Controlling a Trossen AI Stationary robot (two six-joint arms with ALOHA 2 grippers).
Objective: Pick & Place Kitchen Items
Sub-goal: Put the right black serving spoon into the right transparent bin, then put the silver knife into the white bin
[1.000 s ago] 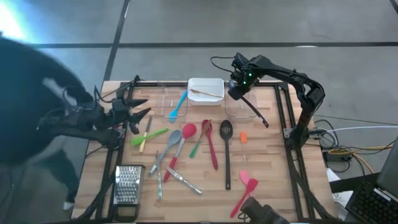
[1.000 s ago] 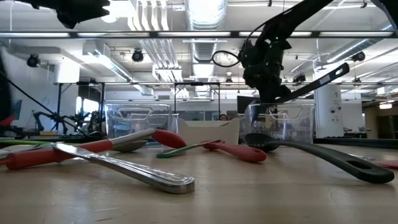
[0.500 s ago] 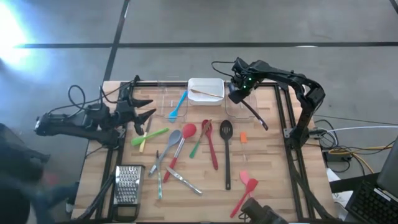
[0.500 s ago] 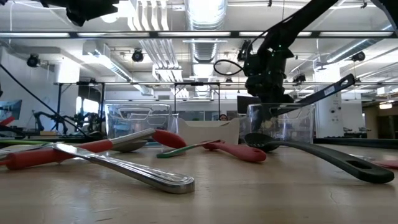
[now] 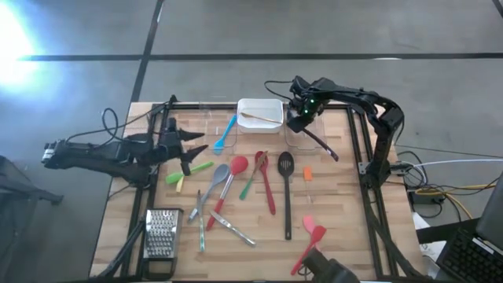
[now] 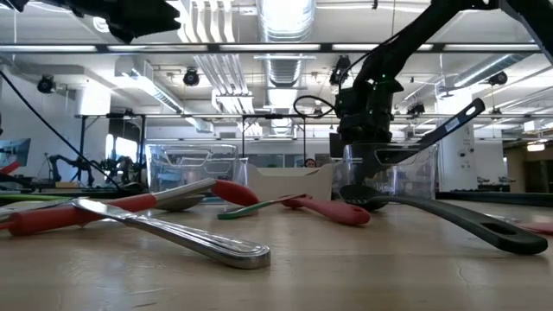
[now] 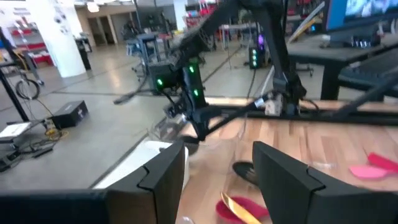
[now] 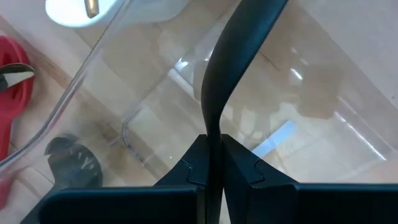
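My right gripper (image 5: pixel 297 119) is shut on a black long-handled utensil (image 5: pixel 324 147) above the clear bin (image 5: pixel 292 142) at the table's far right. The utensil's lower end reaches down into the bin (image 6: pixel 406 173). My left gripper (image 5: pixel 196 145) is open and empty above the table's left part, just beyond a green spatula (image 5: pixel 191 170). Red, grey, green and pink utensils, a black slotted spoon (image 5: pixel 285 192) and metal cutlery (image 5: pixel 232 228) lie flat on the wooden top. My right gripper pinches the black utensil's thin handle (image 8: pixel 212 127) between its two fingers, which point down from above (image 6: pixel 367 138). The utensil is tilted. Its free handle end (image 6: pixel 473 108) rises over the bin's rim toward the table's near right.
A second clear bin (image 5: pixel 206 128) holds a blue spoon (image 5: pixel 225 132). A white tub (image 5: pixel 260 104) between the bins holds a wooden spoon. A metal grater (image 5: pixel 161 234) lies at the near left. A black frame runs along the table's sides.
My left gripper has gone toward the table's right edge and a little toward the near edge, to just beyond the green spatula, staying open. My right gripper has moved down slightly with the black utensil. A dark figure at the left has gone from the high view.
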